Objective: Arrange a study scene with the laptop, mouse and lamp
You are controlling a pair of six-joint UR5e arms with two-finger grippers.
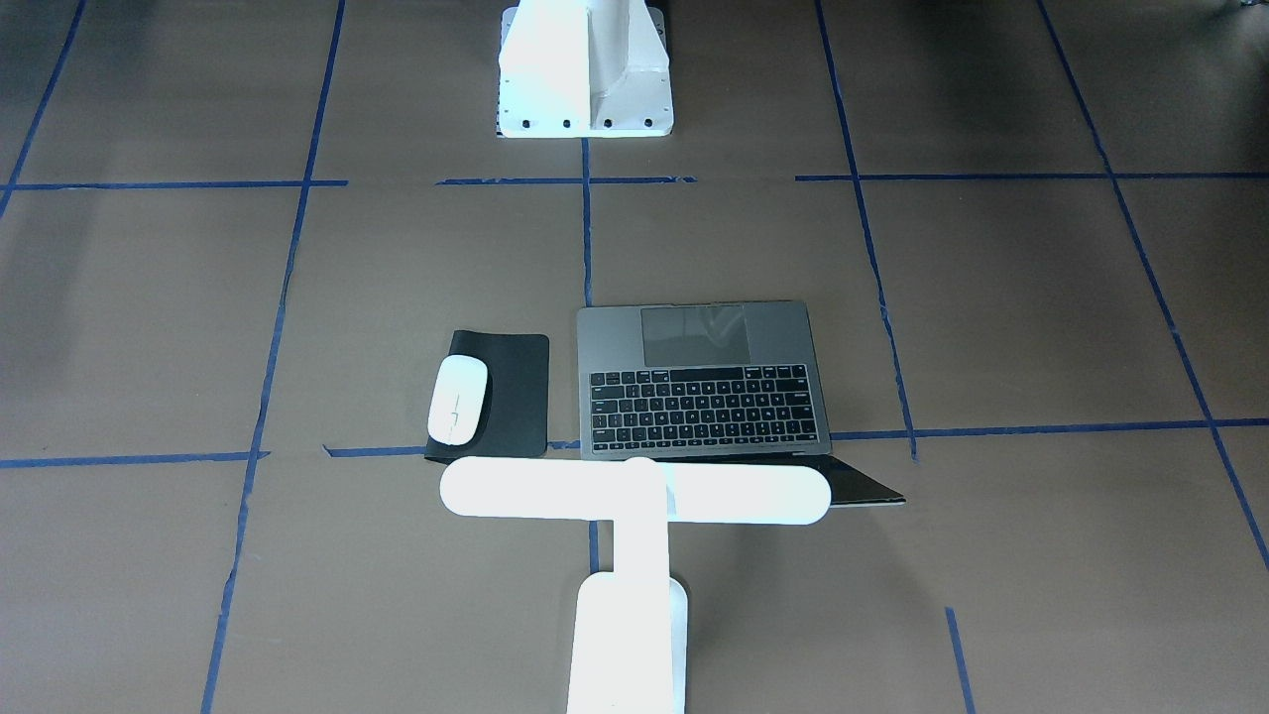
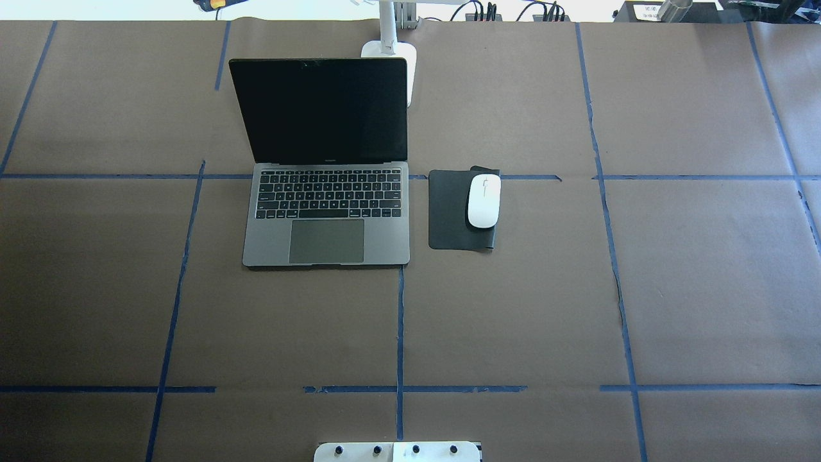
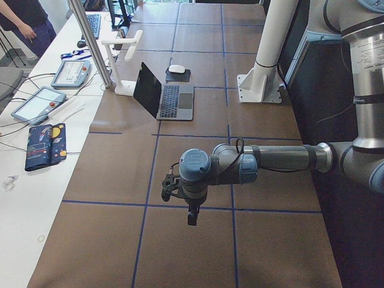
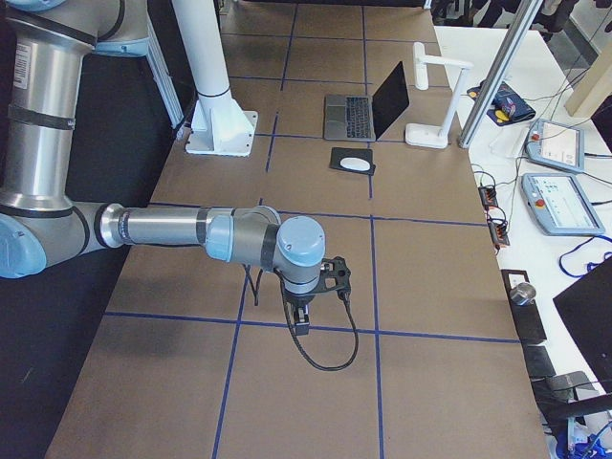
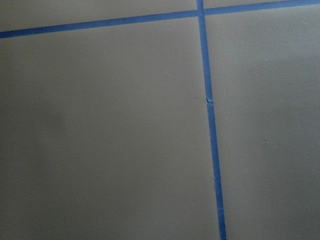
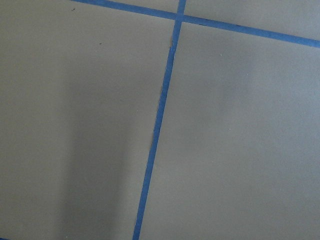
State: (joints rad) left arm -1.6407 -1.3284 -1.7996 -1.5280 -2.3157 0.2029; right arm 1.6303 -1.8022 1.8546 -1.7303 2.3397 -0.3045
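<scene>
The laptop (image 2: 326,212) stands open on the counter (image 2: 641,289), its keyboard toward the robot and its screen dark. Just beside it, on the robot's right, lies a black mouse pad (image 2: 449,212). The mouse (image 2: 483,201) rests on the half of the pad away from the laptop.

The overhead view shows only the stem and part of the base of the lamp (image 1: 634,491) behind the lid. The front-facing view shows more of the lamp, its bar head crossing in front of the back of the lid.

Neither of those two views shows an arm. The side views alone do, each arm reaching out over an end of the counter, well apart from the three things. The left gripper (image 3: 191,219) and the right gripper (image 4: 300,325) both point down above bare counter. I cannot tell how far either is open, but neither holds anything. The wrist views show only brown counter and blue tape lines.
</scene>
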